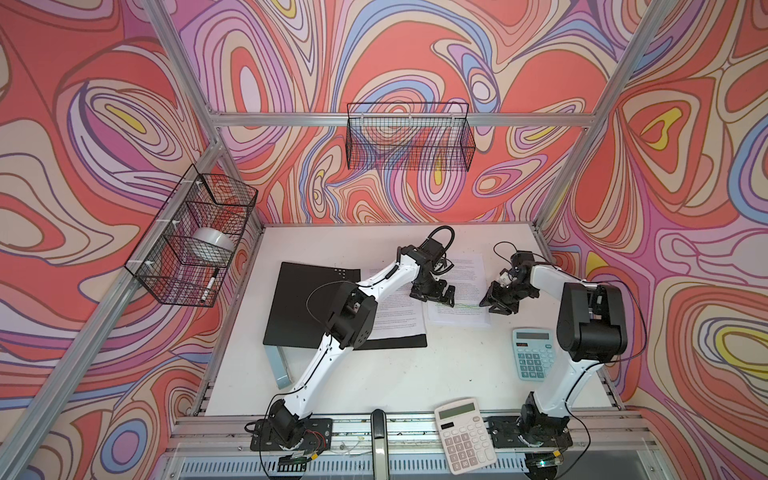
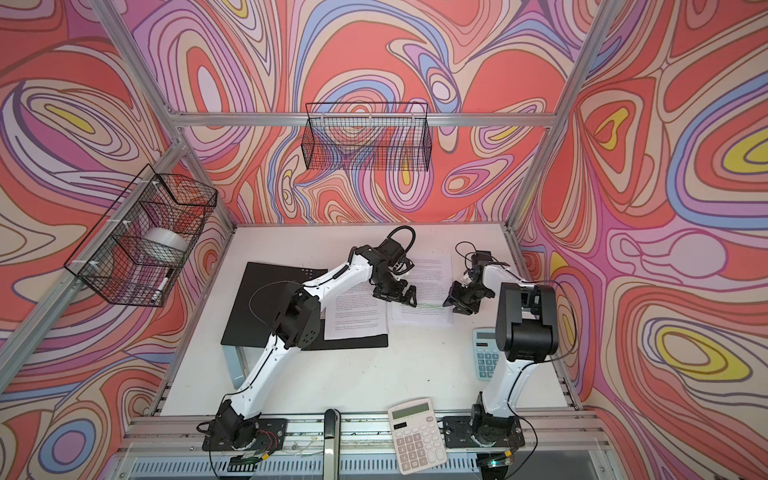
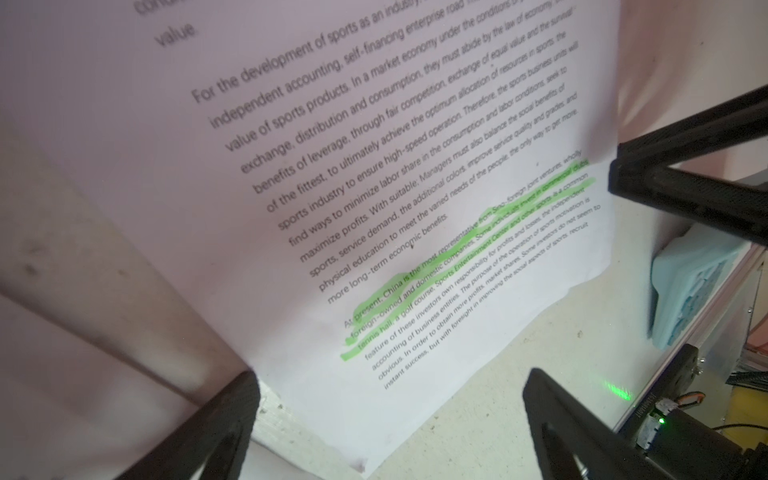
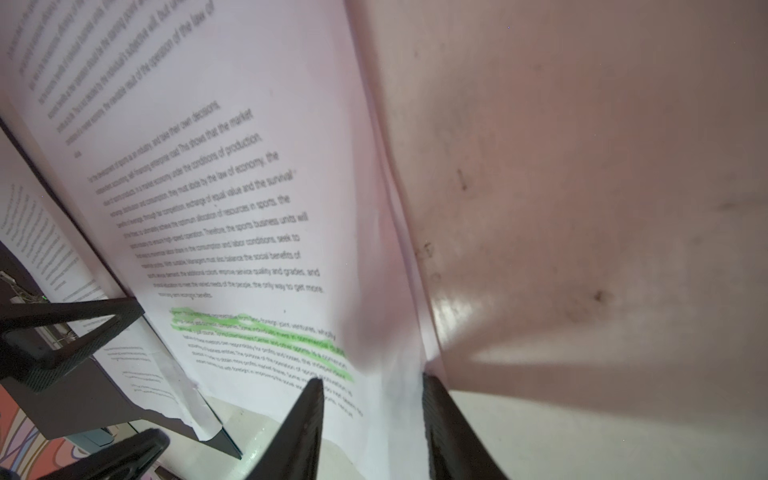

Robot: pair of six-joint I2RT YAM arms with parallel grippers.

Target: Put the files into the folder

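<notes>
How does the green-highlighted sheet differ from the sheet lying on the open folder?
The highlighted sheet carries green marked lines; the folder sheet shows only black text where visible. The highlighted sheet lies on the table, to the right of the folder; the folder sheet rests on the folder's black inside. Both are white, densely printed pages.

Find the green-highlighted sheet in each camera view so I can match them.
In a top view: highlighted sheet right of the open folder.
In a top view: same place.
Left wrist: fills most of the picture.
Right wrist: large, beside bare tabletop.
Shared landmark: its green lines.
</notes>
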